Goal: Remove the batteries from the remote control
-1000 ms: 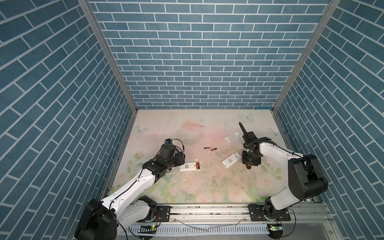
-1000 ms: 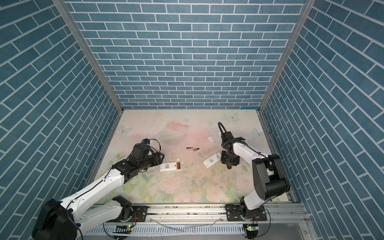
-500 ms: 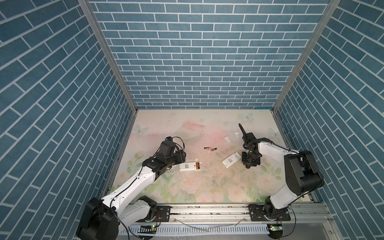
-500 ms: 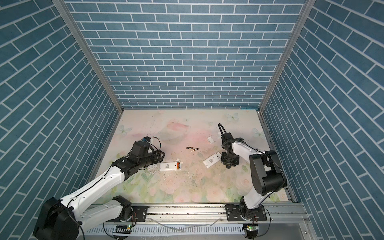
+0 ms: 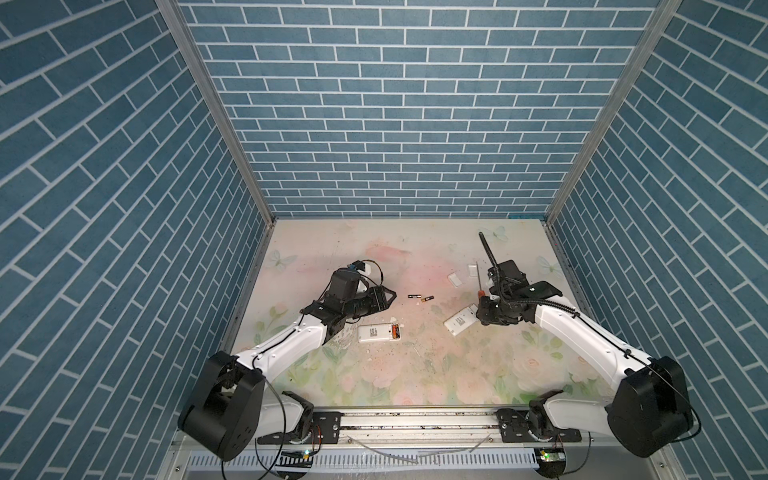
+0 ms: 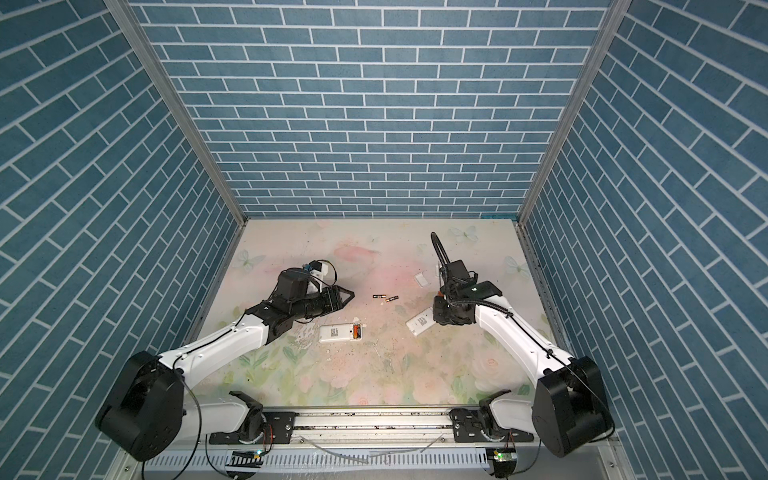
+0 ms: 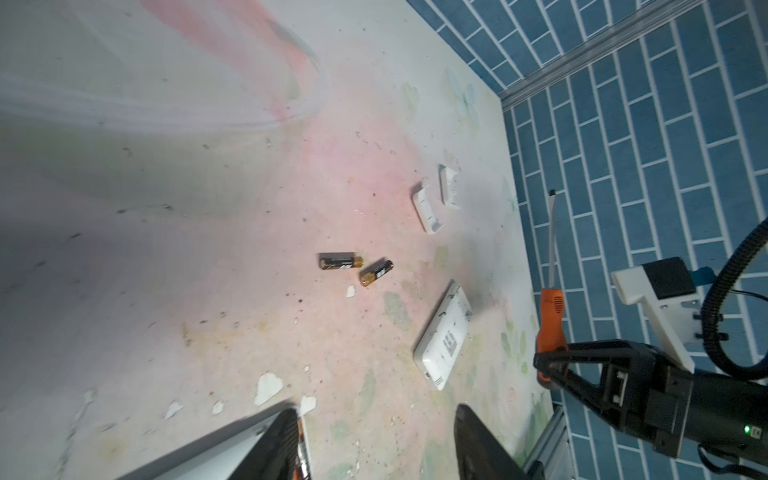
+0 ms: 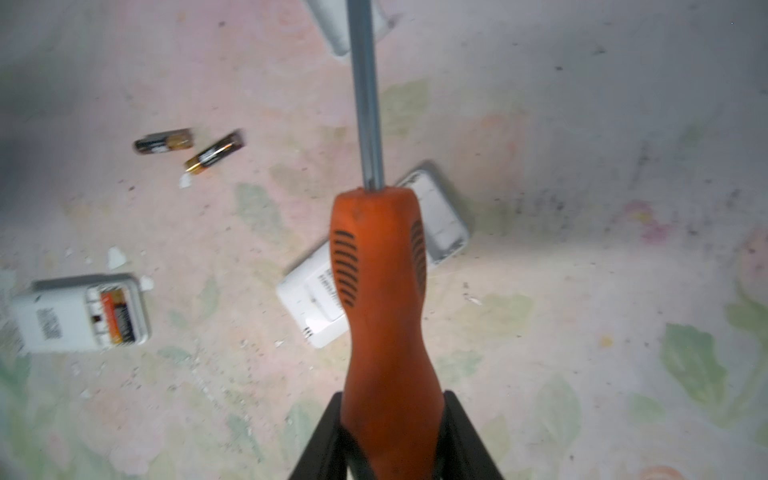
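So the floral table [image 5: 374,249] has two arms over it. The left gripper [image 5: 387,297] hovers well above the compartment end of the left remote [image 5: 376,333], jaws about halfway apart with nothing between them. The right gripper [image 8: 390,415] is clamped on the handle of the orange screwdriver [image 8: 382,291], shaft pointing toward the far wall, held above the right remote [image 5: 461,320].

Both remotes lie back-up in the middle of the table, well apart. The right one's compartment [image 8: 440,224] looks empty from what the right wrist view shows, though the screwdriver handle hides part of it. Two white battery covers [image 7: 428,208] sit side by side further back on the right.

Now the batteries: two loose ones [image 7: 340,261] are on the table between the arms, farther back than the remotes, nearly touching end to end. The other cells [image 8: 118,316] sit in the left remote's open compartment. The orange one is clear and there's a dark one beside it, I think.

My read: about half done, and the step in hand is emptying the left remote. Next, the right arm needs to carry the screwdriver over to the left gripper, which takes hold of it in the air.
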Robot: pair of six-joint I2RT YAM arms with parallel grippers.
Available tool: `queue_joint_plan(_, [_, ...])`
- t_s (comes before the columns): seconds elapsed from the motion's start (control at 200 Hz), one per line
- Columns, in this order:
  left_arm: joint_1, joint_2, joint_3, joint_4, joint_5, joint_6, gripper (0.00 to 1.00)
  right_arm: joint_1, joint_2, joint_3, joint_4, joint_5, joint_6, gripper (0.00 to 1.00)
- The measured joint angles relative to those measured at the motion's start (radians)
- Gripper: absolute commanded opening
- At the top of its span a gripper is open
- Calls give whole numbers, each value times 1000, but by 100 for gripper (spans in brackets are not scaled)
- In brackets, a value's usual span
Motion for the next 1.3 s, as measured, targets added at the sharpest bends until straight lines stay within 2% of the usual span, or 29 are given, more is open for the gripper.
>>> queue_joint_plan(0.245, [-88, 110, 55, 235, 36, -55, 61, 98, 44, 114, 26, -128, -18, 0])
queue_joint_plan(0.495, [-155, 209, 88, 406, 34, -111, 57, 138, 106, 163, 67, -182, -18, 0])
queue_joint_plan(0.995, [-227, 309, 148, 531, 24, -168, 52, 166, 125, 169, 120, -230, -18, 0])
queue_joint_plan(1.135, [-235, 335, 153, 541, 24, -182, 46, 172, 125, 172, 129, -238, -18, 0])
queue_joint_plan(1.245, [-235, 338, 156, 540, 24, -187, 33, 174, 125, 173, 133, -243, -18, 0])
queue_joint_plan(1.3, [-236, 339, 161, 539, 19, -193, 30, 174, 125, 173, 136, -244, -18, 0])
